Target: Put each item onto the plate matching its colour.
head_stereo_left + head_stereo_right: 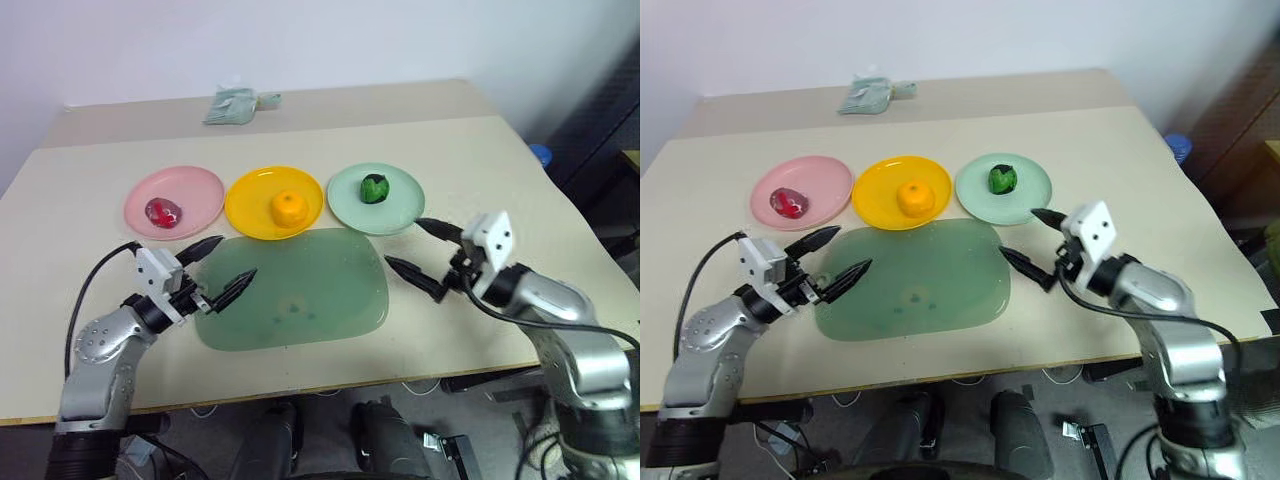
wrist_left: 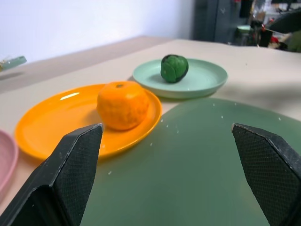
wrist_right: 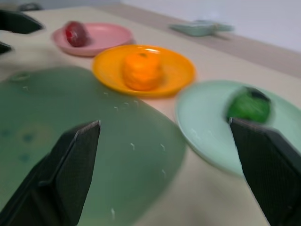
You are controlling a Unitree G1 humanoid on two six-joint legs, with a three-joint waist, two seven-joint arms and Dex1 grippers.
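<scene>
Hovering with jaws spread wide and holding nothing, the left gripper (image 1: 220, 270) and right gripper (image 1: 425, 258) flank the green mat (image 1: 290, 290). Beyond them, the red fruit (image 1: 162, 212) lies on the pink plate (image 1: 140, 195), the orange fruit (image 1: 288, 208) on the yellow plate (image 1: 250, 200), and the green fruit (image 1: 375, 187) on the mint plate (image 1: 400, 205). Sorting appears complete; a careless forward sweep could nudge a plate or roll a fruit off.
</scene>
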